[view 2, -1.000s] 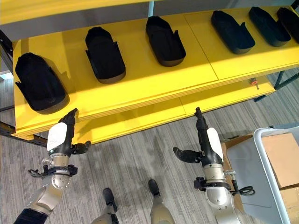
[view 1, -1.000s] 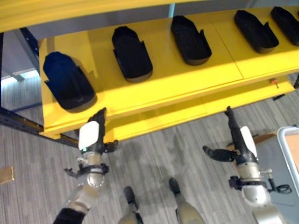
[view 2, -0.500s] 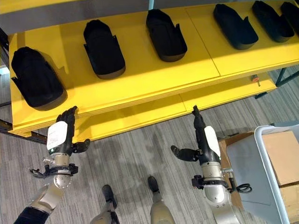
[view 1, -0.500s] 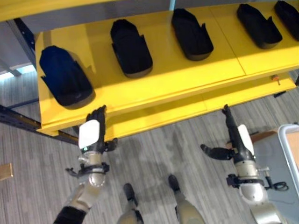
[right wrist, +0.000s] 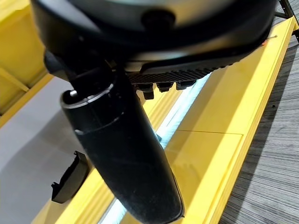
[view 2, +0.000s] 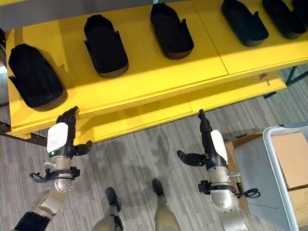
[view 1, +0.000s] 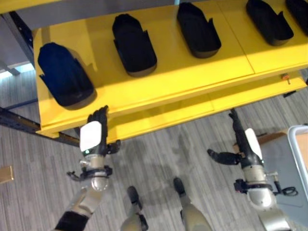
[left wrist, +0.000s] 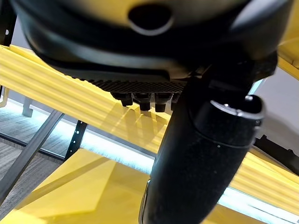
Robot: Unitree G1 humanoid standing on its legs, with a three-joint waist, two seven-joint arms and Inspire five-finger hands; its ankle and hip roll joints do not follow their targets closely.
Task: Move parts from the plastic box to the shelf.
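A yellow shelf (view 1: 168, 82) runs across the far side of the scene, with a lower yellow level (view 1: 163, 118) just beneath its near edge. Black parts lie in a row on the upper level: one at the far left (view 1: 64, 74), a second (view 1: 134, 44) to its right, a third (view 1: 198, 29) near the middle, and a fourth (view 1: 269, 20) further right, with another part (view 2: 288, 17) at the right end in the right eye view. They are spaced apart, none touching. The left hand (view 1: 95, 137) is raised in front of the shelf's near left edge, below the leftmost part; its fingers are straight and hold nothing, the thumb sticking out to the side. The right hand (view 1: 242, 144) is up in front of the lower level on the right, its fingers stretched out straight toward the shelf with the thumb spread to the left, also empty. At the near right corner stands a pale plastic box (view 2: 274, 168), with a brown cardboard carton (view 2: 292, 159) showing inside its rim. The floor (view 1: 159, 163) is grey, striped carpet.
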